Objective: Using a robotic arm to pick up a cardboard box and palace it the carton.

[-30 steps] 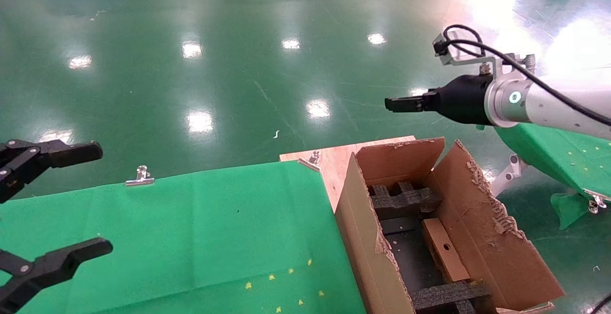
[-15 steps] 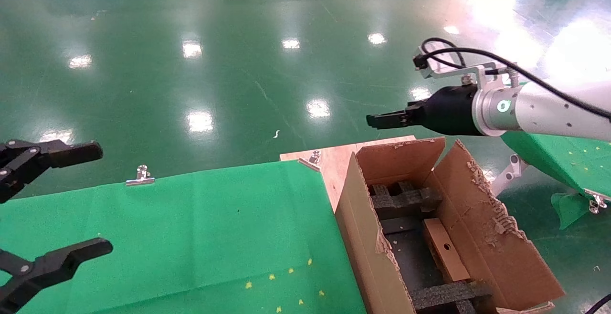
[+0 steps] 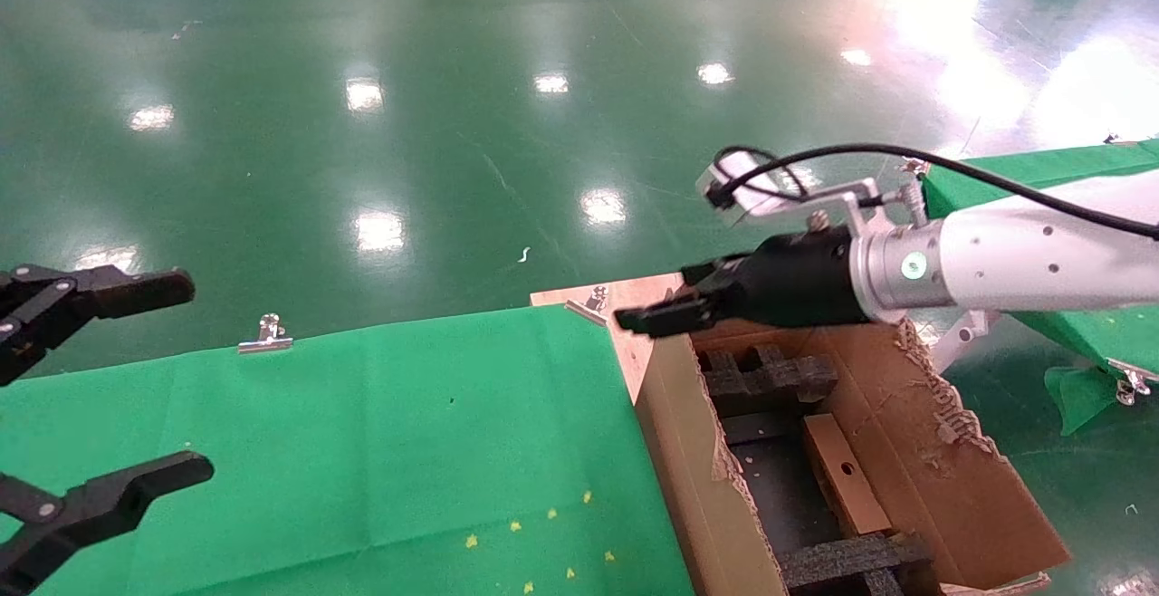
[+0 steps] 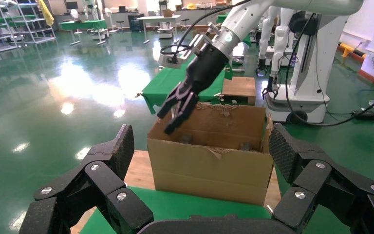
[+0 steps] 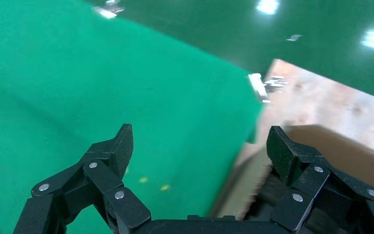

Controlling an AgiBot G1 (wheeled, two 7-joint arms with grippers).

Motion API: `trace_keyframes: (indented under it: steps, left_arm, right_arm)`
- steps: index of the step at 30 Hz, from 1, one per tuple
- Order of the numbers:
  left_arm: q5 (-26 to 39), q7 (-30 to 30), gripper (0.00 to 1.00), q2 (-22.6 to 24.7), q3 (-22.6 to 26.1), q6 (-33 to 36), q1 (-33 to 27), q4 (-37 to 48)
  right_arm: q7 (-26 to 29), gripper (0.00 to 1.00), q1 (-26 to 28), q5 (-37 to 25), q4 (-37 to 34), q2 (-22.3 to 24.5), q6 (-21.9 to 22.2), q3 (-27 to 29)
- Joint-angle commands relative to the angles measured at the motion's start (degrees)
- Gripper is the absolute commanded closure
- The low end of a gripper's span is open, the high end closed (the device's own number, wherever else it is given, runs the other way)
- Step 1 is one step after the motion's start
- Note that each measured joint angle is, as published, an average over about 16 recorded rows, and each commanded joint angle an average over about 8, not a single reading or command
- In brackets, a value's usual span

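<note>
The small brown cardboard box [image 3: 842, 478] with a round hole lies inside the large ragged-flapped carton [image 3: 688, 451], between black foam inserts [image 3: 765, 379]. The white right arm [image 3: 1014, 256] reaches in from the right. My right gripper [image 3: 665, 297] is open and empty, above the carton's far left corner. In the right wrist view it [image 5: 199, 146] hangs over the green cloth and the carton's edge [image 5: 253, 180]. My left gripper [image 3: 186, 377] is open and empty at the left edge. The left wrist view shows the carton [image 4: 209, 170] and the right gripper [image 4: 177, 109] above it; the box is hidden there.
A green cloth [image 3: 362, 442] covers the table left of the carton, held by metal clips [image 3: 265, 335]. A bare wooden board [image 3: 634, 302] shows behind the carton. Another green-covered table [image 3: 1068, 288] stands at the right. Glossy green floor lies beyond.
The right arm has swung down and to the left, from high above the floor behind the carton to just over the carton's far left corner. The left gripper has not moved.
</note>
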Motion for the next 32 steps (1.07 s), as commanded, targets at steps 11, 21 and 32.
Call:
trace_keyframes:
  steps: [11,21,32]
  left_arm:
    - [0.00,0.00,0.00,0.00,0.00,0.00,0.00,0.00]
    - [0.00,0.00,0.00,0.00,0.00,0.00,0.00,0.00]
    - [0.00,0.00,0.00,0.00,0.00,0.00,0.00,0.00]
  right_arm:
    - [-19.39,0.00,-10.61,12.92,-1.05,-1.49,-10.06,15.84]
    - [-35.62,0.00,-19.49,23.74,-1.92,-2.73,-18.48,29.10]
    - [-50.97,0.00,-27.89,33.97,-2.75,-3.91,-26.44,41.64]
